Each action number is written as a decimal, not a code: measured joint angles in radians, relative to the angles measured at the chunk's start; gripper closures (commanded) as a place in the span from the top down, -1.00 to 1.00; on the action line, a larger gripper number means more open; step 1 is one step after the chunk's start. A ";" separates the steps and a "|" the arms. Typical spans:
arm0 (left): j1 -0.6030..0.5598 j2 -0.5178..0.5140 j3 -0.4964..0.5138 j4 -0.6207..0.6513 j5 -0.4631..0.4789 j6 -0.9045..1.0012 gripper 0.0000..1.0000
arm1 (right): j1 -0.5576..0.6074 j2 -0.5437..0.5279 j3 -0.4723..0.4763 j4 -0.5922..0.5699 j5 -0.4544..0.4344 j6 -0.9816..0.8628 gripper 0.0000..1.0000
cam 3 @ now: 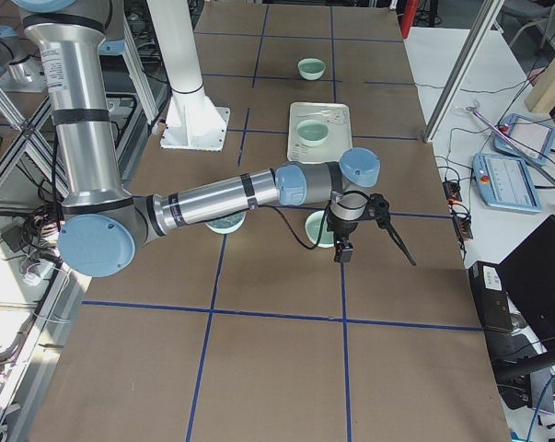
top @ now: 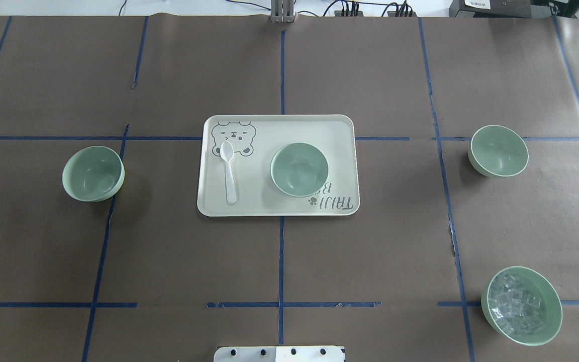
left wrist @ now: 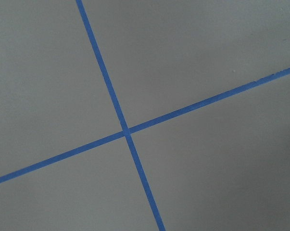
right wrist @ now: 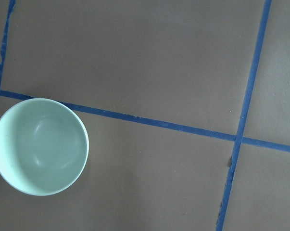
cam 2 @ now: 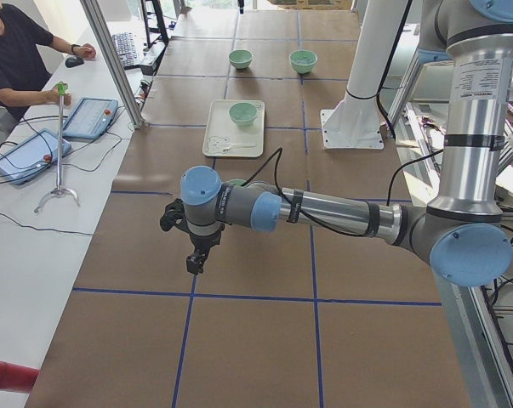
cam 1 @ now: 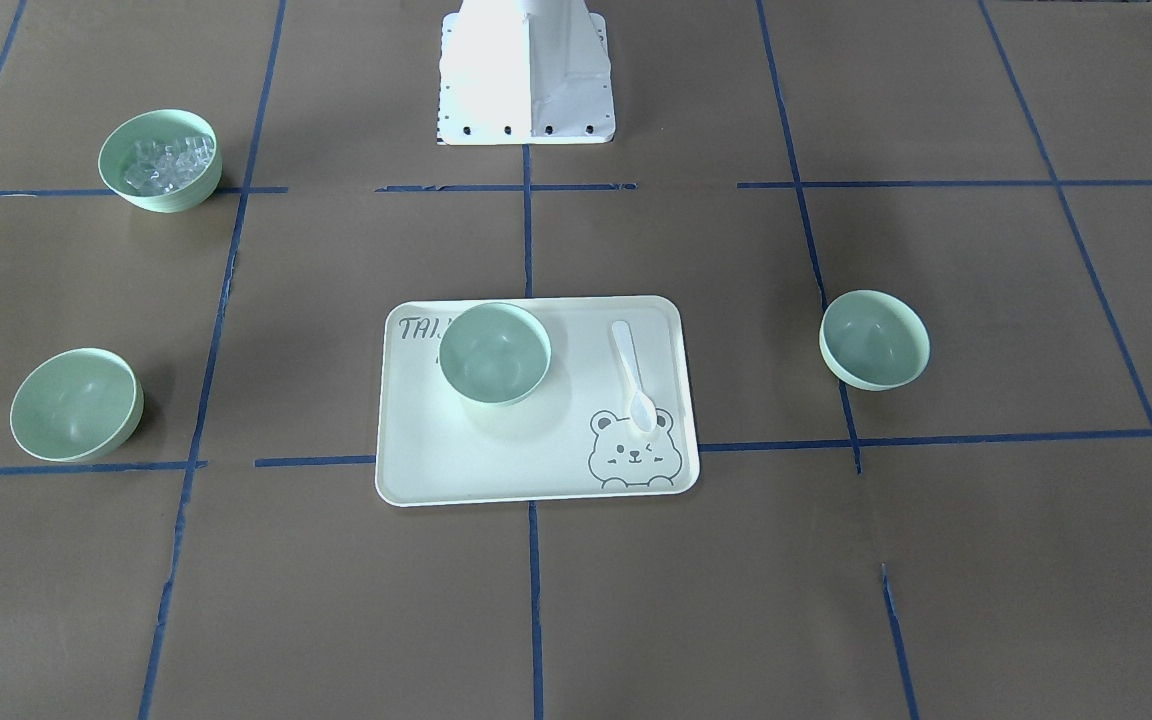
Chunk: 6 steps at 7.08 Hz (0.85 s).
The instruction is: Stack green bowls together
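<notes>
Three empty pale green bowls stand apart. One bowl (top: 92, 173) (cam 1: 874, 339) is on the table at my left. One bowl (top: 299, 169) (cam 1: 494, 352) stands on the cream tray (top: 269, 128). One bowl (top: 499, 150) (cam 1: 76, 403) is at my right and shows in the right wrist view (right wrist: 40, 146). My left gripper (cam 2: 194, 257) hangs above the table away from the left bowl. My right gripper (cam 3: 369, 241) hangs to the right of the right bowl (cam 3: 319, 228). Both grippers show only in the side views, so I cannot tell whether they are open or shut.
A same-coloured bowl with clear cubes (top: 521, 305) (cam 1: 160, 160) stands near my right front. A white spoon (top: 229, 173) lies on the tray beside a bear drawing. The robot base (cam 1: 526, 70) is at the table's near middle. Blue tape lines cross the brown table (left wrist: 127, 131).
</notes>
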 measured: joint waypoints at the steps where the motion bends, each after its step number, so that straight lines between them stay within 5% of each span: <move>1: 0.043 0.008 0.002 -0.043 -0.017 -0.003 1.00 | -0.001 0.000 -0.001 0.002 0.000 0.000 1.00; 6: 0.284 0.003 -0.010 -0.208 -0.059 -0.454 1.00 | -0.043 0.002 0.000 0.006 0.001 0.011 1.00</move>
